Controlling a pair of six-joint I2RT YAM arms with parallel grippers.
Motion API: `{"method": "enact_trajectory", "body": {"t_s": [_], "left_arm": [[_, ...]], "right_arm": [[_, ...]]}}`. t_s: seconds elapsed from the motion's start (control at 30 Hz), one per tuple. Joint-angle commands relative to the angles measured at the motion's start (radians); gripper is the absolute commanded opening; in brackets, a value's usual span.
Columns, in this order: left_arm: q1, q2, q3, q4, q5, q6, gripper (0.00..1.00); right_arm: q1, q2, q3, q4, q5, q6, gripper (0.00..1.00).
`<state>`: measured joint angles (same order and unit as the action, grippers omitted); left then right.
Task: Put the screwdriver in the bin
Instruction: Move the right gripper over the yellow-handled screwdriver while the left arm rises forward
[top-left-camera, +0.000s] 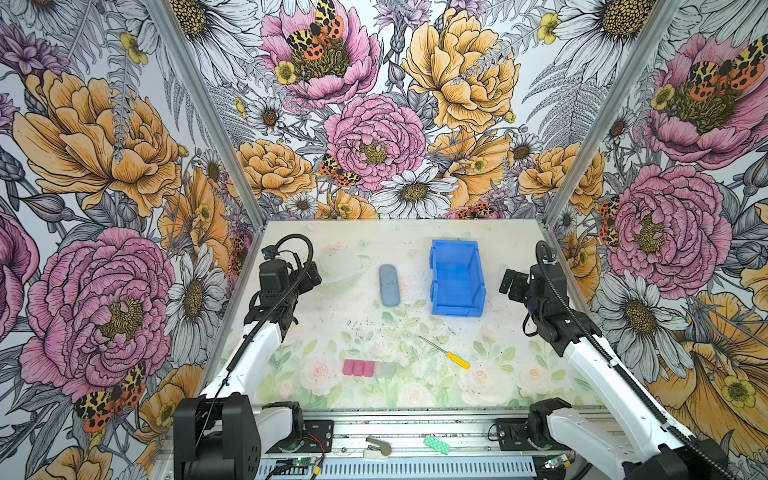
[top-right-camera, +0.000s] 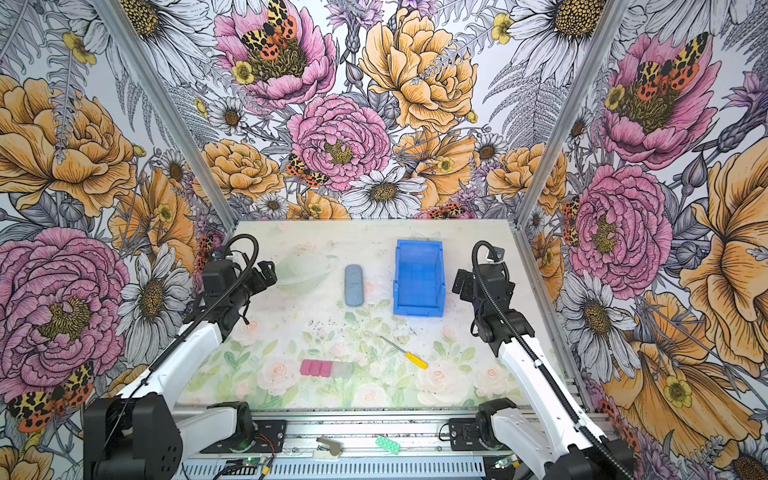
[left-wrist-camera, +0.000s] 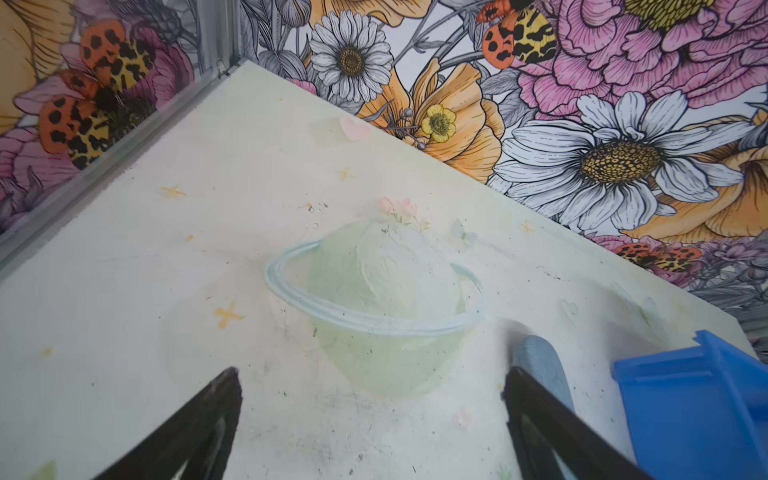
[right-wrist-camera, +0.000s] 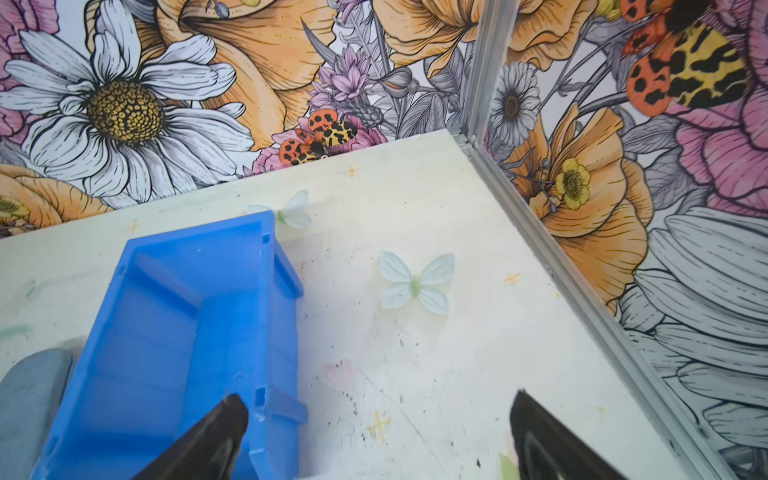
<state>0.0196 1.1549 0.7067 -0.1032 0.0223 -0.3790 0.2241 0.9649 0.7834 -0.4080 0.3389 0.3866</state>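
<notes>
The screwdriver (top-left-camera: 447, 353) (top-right-camera: 406, 353), yellow handle and thin dark shaft, lies flat on the table, nearer the front than the bin, free of both grippers. The blue bin (top-left-camera: 436, 276) (top-right-camera: 400, 274) stands empty at the back, right of centre. My left gripper (top-left-camera: 312, 275) (top-right-camera: 266, 272) hovers open at the back left, and in its wrist view (left-wrist-camera: 370, 374) bare table shows between the fingers. My right gripper (top-left-camera: 509, 283) (top-right-camera: 461, 285) is open just right of the bin (right-wrist-camera: 187, 332), one fingertip above the bin's near wall (right-wrist-camera: 377, 398). Neither wrist view shows the screwdriver.
A grey-blue oblong case (top-left-camera: 389, 285) (top-right-camera: 354, 285) (left-wrist-camera: 540, 365) (right-wrist-camera: 29, 386) lies left of the bin. A row of pink and grey blocks (top-left-camera: 368, 368) (top-right-camera: 326, 368) sits near the front, left of the screwdriver. Flowered walls enclose three sides; a metal rail (top-left-camera: 415, 432) runs along the front.
</notes>
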Motion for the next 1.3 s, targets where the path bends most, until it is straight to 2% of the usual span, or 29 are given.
{"method": "enact_trajectory", "body": {"t_s": [0.0,0.13,0.3,0.5,0.77,0.9,1.07,1.27], "left_arm": [[-0.042,-0.03,-0.013,-0.096,0.087,-0.066,0.99],[-0.092,-0.07,-0.03,-0.105,0.134,-0.07,0.99],[-0.135,-0.108,-0.036,-0.114,0.221,-0.056,0.99],[-0.204,-0.127,-0.04,-0.102,0.293,-0.035,0.99],[-0.312,-0.135,-0.027,-0.096,0.421,-0.018,0.99],[-0.366,-0.128,-0.038,-0.069,0.44,-0.021,0.99],[-0.397,-0.105,-0.028,-0.065,0.467,-0.018,0.99],[-0.401,-0.118,-0.039,-0.064,0.441,-0.015,0.99]], "right_arm": [[0.054,0.008,0.053,-0.153,-0.019,0.054,0.99],[0.169,0.044,0.059,-0.173,-0.057,0.063,0.99],[0.328,0.067,0.056,-0.198,-0.04,0.107,0.99],[0.423,0.054,-0.004,-0.207,-0.098,0.182,0.99],[0.515,0.087,-0.08,-0.215,-0.132,0.282,0.98],[0.534,0.123,-0.121,-0.211,-0.163,0.298,0.99],[0.538,0.159,-0.151,-0.206,-0.189,0.275,0.99],[0.539,0.187,-0.169,-0.159,-0.244,0.188,0.98]]}}
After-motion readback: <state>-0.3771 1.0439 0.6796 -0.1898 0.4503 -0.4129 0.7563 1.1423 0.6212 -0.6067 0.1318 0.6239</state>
